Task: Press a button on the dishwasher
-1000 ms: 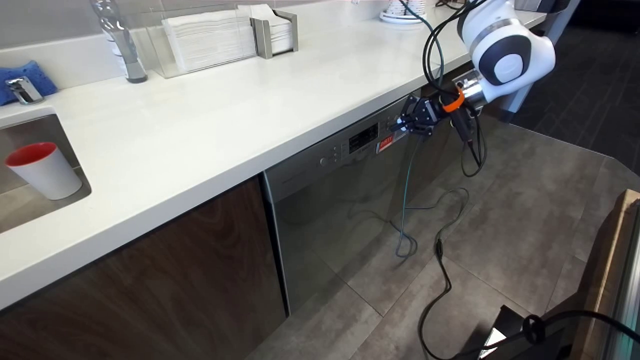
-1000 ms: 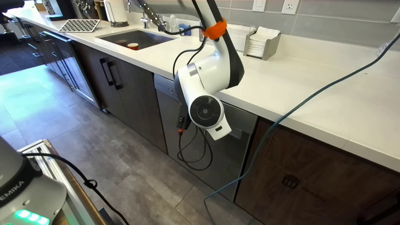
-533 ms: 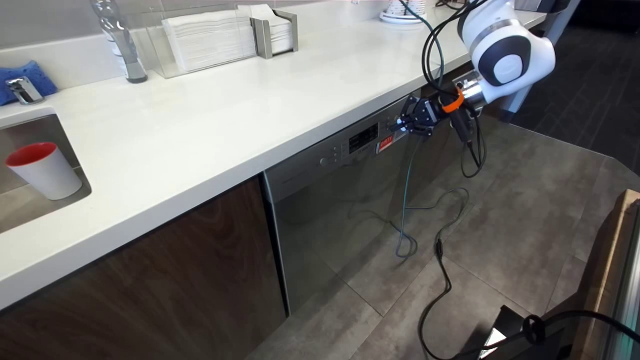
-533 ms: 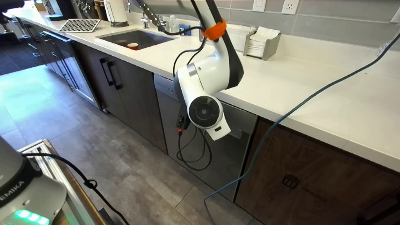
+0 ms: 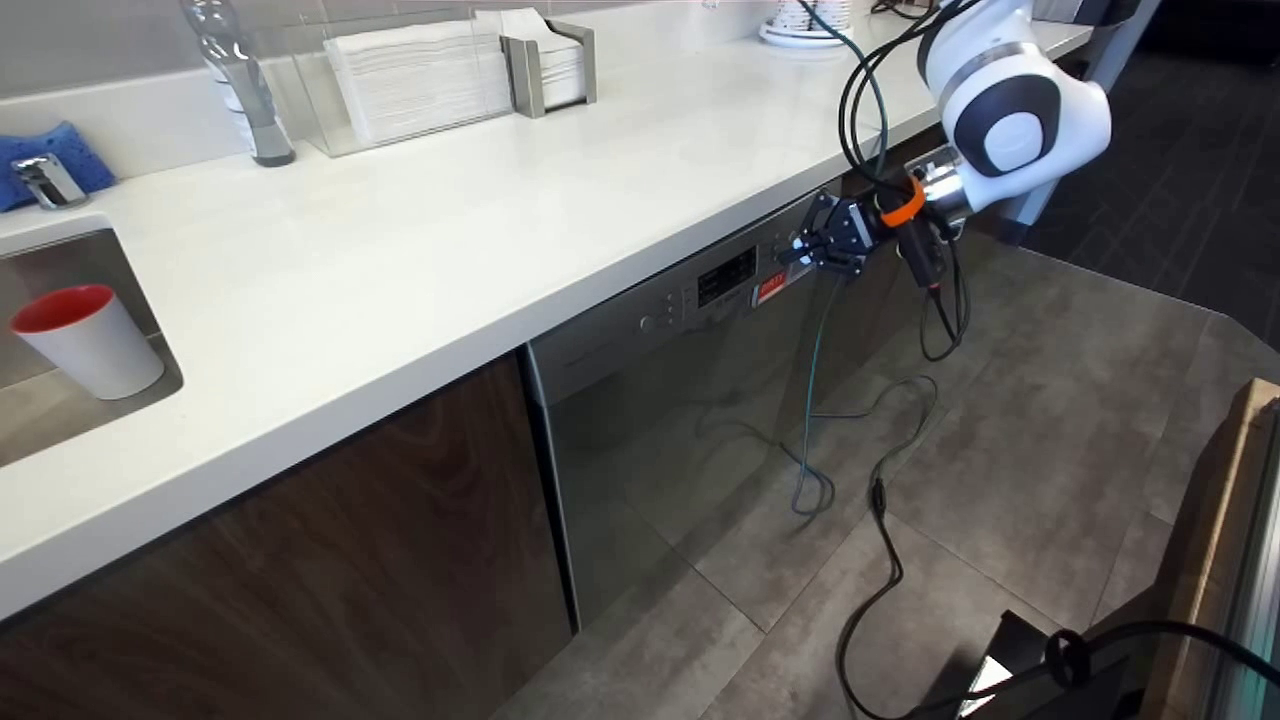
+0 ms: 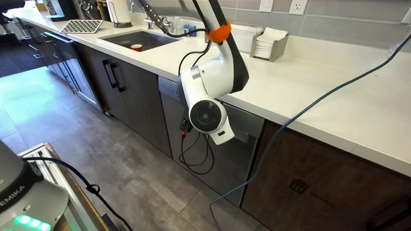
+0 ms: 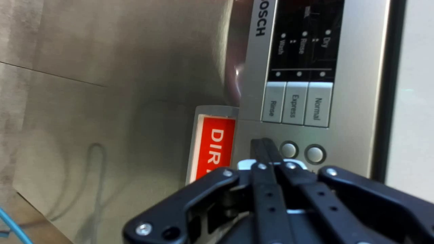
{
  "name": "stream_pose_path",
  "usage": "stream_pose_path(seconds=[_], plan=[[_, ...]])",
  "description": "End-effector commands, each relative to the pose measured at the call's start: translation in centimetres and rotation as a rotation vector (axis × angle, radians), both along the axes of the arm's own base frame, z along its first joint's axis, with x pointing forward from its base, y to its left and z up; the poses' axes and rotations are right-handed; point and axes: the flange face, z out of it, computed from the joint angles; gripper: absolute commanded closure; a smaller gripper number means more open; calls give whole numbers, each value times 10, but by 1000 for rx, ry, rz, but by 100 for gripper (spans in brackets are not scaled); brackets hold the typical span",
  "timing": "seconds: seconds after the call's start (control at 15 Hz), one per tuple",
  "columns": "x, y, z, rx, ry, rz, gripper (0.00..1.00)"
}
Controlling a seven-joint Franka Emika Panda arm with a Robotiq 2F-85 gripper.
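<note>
The dishwasher has a grey steel front and also shows in an exterior view behind my arm. In the wrist view its black display sits above Rinse, Express and Normal buttons. Two round silver buttons, a nearer one and a farther one, lie below these. My gripper is shut and empty, fingertips together just left of the nearer round button, at the panel. I cannot tell whether they touch it. In an exterior view the gripper is at the panel's right part.
A red DIRTY sign sticks out beside the fingers. The white countertop edge overhangs just above the panel. Dark wood cabinets flank the dishwasher. A blue-green cable hangs across the front, and cables lie on the floor.
The arm's wrist has shifted slightly left and down in an exterior view, and its hanging cable loop moved with it. The gripper stays shut at nearly the same spot on the panel.
</note>
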Motion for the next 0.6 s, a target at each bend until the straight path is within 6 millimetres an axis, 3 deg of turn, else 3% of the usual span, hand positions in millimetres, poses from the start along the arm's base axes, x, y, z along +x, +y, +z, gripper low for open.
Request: stream_pose_path(seconds=[0.0,0.53], plan=[[15,15,-12,32,-24,-53,100],[16,29,-11,84,-69,-164,100]])
